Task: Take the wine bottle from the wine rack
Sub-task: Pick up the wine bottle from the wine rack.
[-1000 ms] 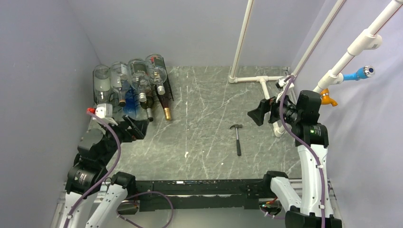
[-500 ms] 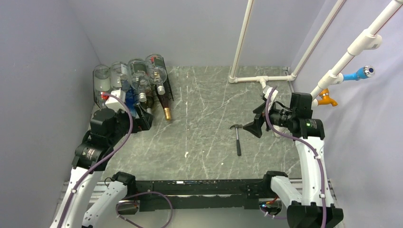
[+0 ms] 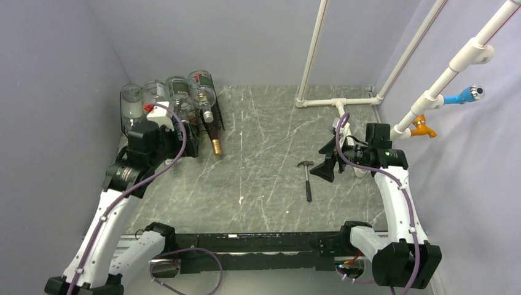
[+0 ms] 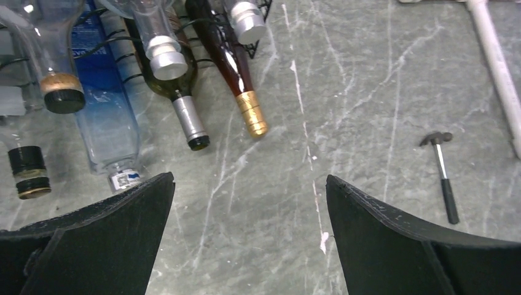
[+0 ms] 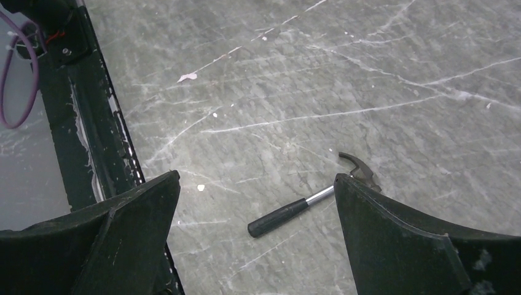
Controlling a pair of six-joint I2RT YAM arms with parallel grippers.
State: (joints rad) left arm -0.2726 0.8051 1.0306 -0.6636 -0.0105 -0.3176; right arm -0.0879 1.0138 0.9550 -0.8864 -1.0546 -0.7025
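Left hand (image 4: 249, 181) short of wine bottle (image 4: 236, 74)

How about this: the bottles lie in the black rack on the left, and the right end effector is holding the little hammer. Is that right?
Not quite. The bottles do lie in the black rack on the left, but the right end effector is open and holds nothing; the little hammer lies on the table below it. The right wrist view shows this.

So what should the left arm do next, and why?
Probably ease the left arm forward and down toward the neck of the gold-capped bottle: its jaws are open and empty, just short of the wine rack, and that neck lines up with the gap between them.
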